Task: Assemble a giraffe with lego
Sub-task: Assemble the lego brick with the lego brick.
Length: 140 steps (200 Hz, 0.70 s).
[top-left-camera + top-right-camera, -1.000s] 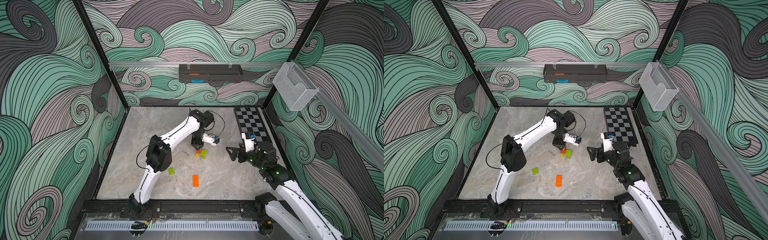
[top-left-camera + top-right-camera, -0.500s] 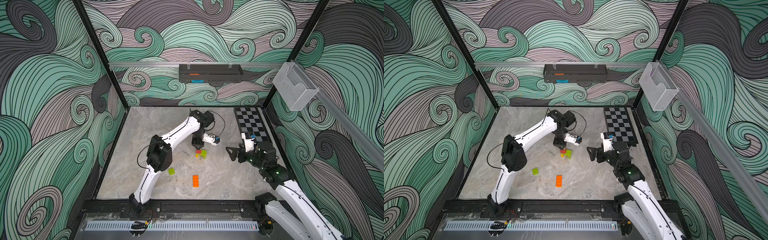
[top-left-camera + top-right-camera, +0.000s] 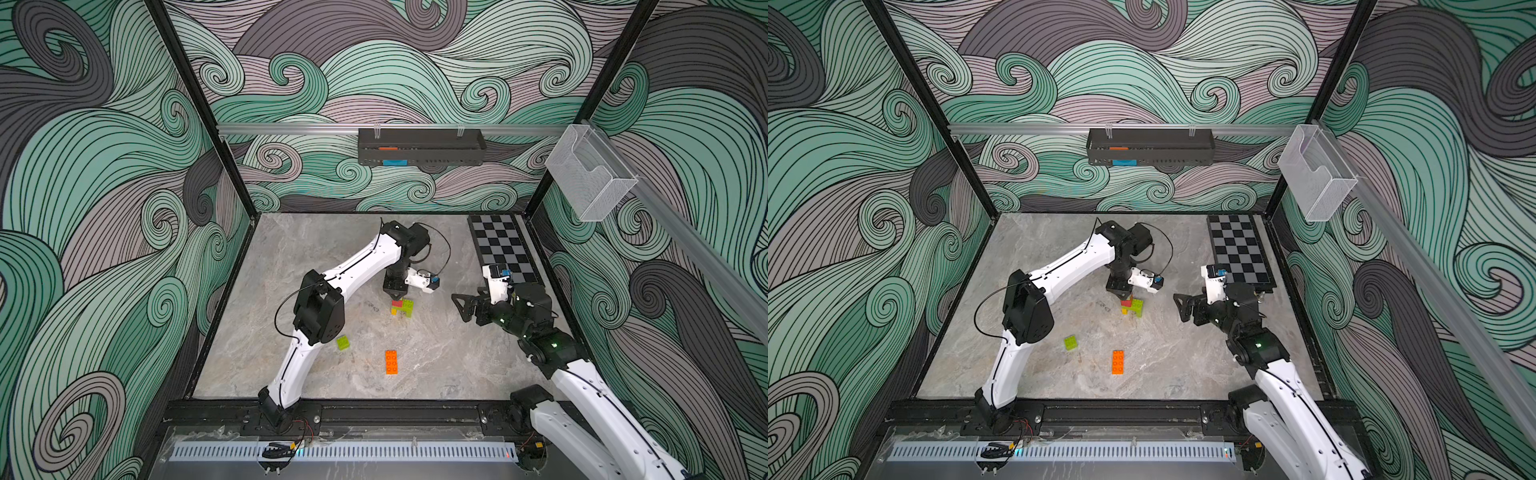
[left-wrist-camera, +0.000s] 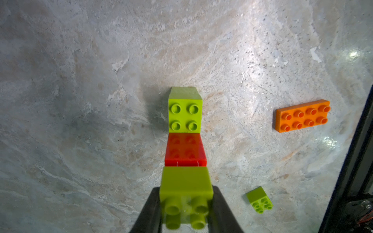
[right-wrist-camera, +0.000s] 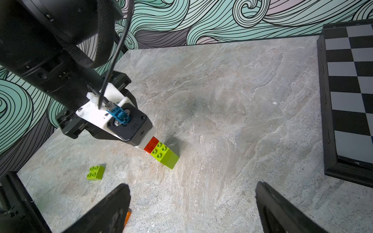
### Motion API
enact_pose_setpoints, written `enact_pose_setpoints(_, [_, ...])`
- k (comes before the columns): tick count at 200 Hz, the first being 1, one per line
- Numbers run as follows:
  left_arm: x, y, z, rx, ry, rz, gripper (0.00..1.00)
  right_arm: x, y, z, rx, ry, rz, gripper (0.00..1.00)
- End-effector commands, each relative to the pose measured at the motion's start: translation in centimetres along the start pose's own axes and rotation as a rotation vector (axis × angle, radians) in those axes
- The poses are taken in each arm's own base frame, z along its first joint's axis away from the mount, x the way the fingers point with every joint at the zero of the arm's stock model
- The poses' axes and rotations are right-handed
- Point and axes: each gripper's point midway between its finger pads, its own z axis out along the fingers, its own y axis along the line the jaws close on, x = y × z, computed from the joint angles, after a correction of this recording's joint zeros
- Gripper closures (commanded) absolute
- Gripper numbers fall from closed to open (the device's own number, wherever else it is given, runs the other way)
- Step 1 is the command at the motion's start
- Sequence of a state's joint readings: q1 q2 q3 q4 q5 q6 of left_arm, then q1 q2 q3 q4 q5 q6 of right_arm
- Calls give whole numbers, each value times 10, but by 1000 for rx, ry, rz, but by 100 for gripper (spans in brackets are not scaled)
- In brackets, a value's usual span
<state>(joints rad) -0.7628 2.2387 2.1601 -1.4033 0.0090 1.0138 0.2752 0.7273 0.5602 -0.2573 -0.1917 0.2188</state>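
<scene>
giraffe (image 4: 185, 149) mid-frame, just a green-red-yellow stack; left gripper (image 4: 185, 209) pinching a green brick (image 4: 185, 181) atop; right gripper (image 5: 192, 186) gaping; marble table (image 3: 436, 353), swirly walls (image 3: 104, 166)

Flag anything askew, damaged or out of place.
Nothing stands out. The loose green brick and the orange brick lie flat, studs up; the partial giraffe stands upright, its top green brick in the jaws of the left gripper.
</scene>
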Motion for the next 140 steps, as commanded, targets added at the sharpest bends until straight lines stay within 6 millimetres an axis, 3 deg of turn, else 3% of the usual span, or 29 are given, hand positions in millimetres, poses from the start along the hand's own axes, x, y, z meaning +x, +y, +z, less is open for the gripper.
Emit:
enact_pose_setpoints(1, [11, -14, 59, 130, 166, 35, 100, -10, 3, -2, -13, -28, -20, 1])
enact_pose_setpoints(90, [12, -21, 79, 146, 263, 46, 100, -10, 4, -3, -15, -31, -20, 1])
enact_pose_setpoints(98, [11, -20, 78, 137, 256, 40, 93, -11, 4, -3, -14, -32, -19, 1])
enact_pose_setpoints(115, [6, -14, 69, 96, 222, 27, 67, -11, 4, -4, -15, -30, -19, 1])
enact_pose_setpoints(140, [-4, -3, 35, -7, 137, 27, 34, -15, 6, -10, -9, -37, -17, 1])
